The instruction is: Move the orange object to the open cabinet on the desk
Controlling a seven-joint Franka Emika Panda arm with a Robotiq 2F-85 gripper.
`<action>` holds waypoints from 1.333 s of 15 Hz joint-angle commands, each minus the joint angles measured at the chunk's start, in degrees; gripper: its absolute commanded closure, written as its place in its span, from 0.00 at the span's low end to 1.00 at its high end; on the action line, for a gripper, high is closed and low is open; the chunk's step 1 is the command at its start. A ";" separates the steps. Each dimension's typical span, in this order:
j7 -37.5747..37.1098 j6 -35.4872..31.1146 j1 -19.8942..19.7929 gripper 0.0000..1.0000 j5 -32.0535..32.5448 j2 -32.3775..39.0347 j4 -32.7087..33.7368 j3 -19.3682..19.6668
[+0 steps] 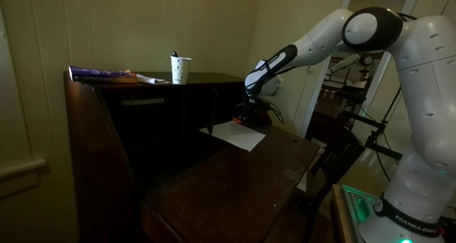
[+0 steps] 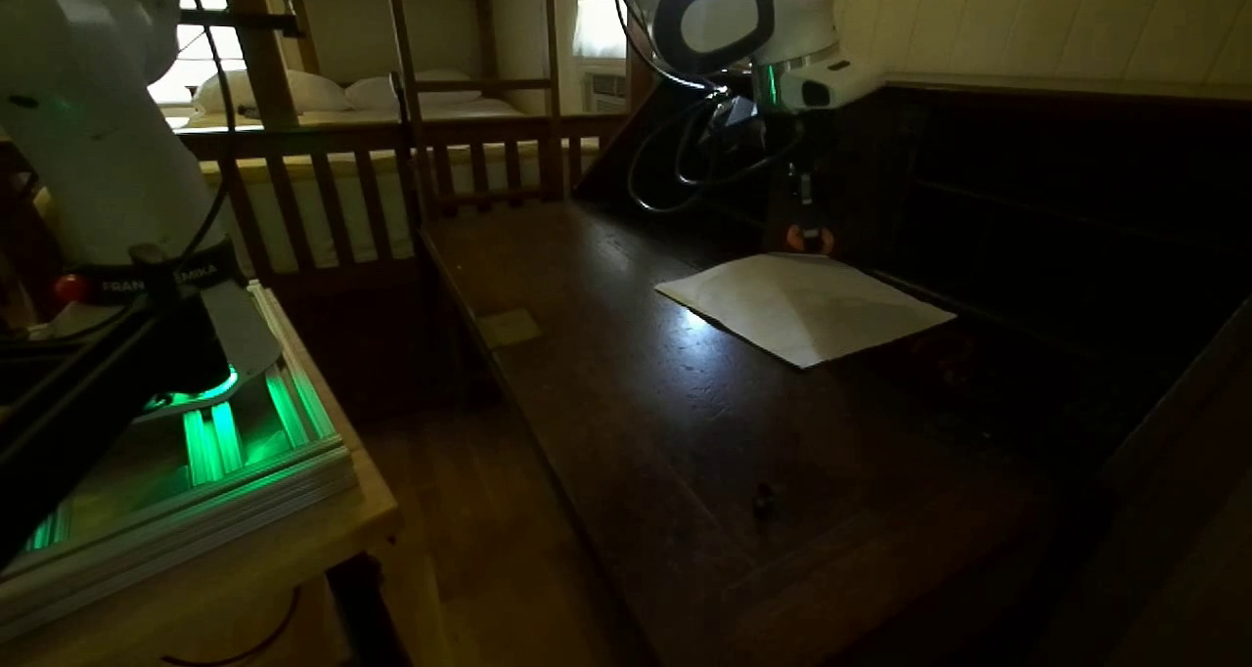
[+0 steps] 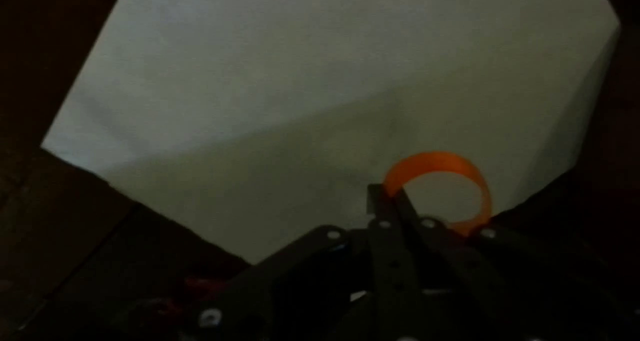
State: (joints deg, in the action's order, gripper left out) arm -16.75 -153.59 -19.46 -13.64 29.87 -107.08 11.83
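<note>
Orange ring [image 3: 436,162] pinched by tool [image 3: 390,197] | base [image 1: 404,216]: FRANKA EMIKA | book [image 1: 107,78]: JOHN

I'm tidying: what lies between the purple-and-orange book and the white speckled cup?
A flattish white paper-like piece, seen in an exterior view.

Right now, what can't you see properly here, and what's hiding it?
Wrist view: part of the orange ring is behind the gripper.
Both exterior views: shadow hides most of the inside of the open cabinet.
An exterior view: the cup hides the lower end of the black thing.
An exterior view: the title of the purple book is too blurred.
Both exterior views: the bottom edge cuts off part of the desk.
</note>
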 commanded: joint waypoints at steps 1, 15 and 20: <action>14.29 -0.24 -6.98 1.00 -5.39 9.51 11.24 -7.42; 26.82 -16.29 -14.45 1.00 -5.90 23.29 27.65 -18.06; 24.85 -28.15 -13.88 1.00 -3.28 30.14 33.08 -20.04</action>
State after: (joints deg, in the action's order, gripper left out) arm 9.68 -177.33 -33.79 -19.69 54.59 -79.78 -7.34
